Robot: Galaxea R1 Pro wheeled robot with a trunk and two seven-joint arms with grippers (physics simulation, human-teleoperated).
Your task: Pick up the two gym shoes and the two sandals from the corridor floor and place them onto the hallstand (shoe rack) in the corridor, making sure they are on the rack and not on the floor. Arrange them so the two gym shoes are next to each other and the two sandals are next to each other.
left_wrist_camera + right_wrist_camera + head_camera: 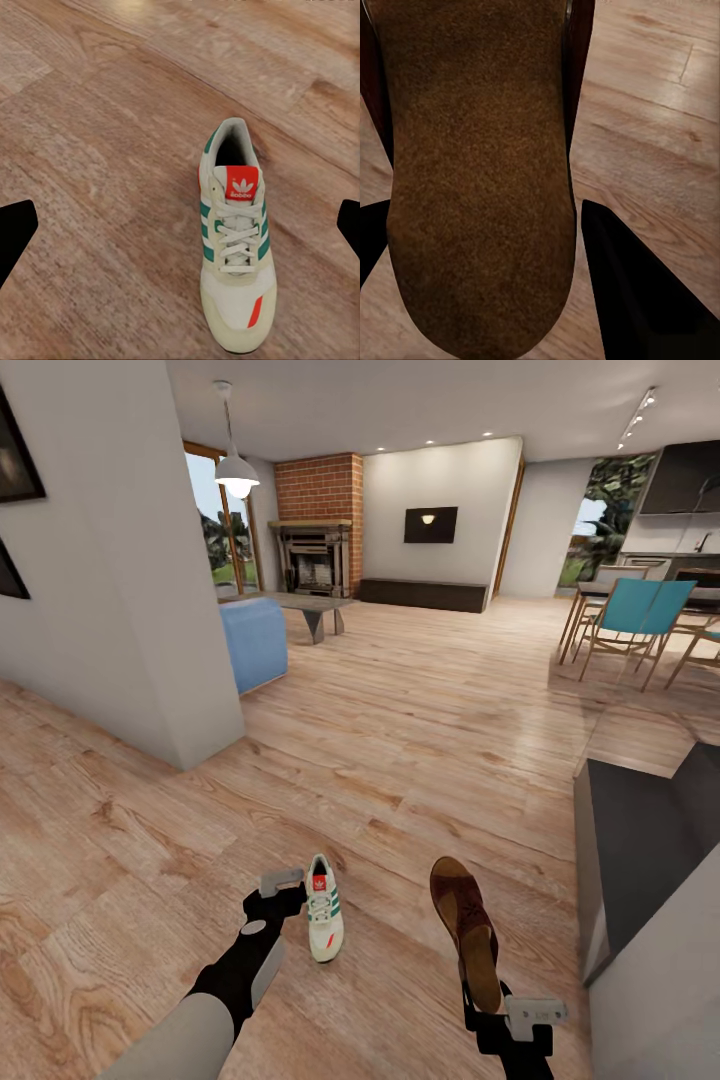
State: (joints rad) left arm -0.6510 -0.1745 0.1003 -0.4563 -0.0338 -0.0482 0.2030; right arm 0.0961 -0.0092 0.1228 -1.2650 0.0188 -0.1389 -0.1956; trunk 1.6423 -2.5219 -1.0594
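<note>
Left claw (pixel 291 890) open, fingers spread wide, hovering over one gym shoe (pixel 323 908) without touching it; shoe lies upright on the corridor floor (pixel 400 760), laces up, red tongue patch visible in the left wrist view (pixel 241 183); right claw (pixel 490 1000) gripping one sandal (pixel 468 930) by its heel end, the sandal raised off the planks with its toe pointing away from the robot; tan footbed (pixel 480 187) between the dark fingers (pixel 637 300); grey unit (pixel 640 860) at the right edge, hallstand or not I cannot tell.
</note>
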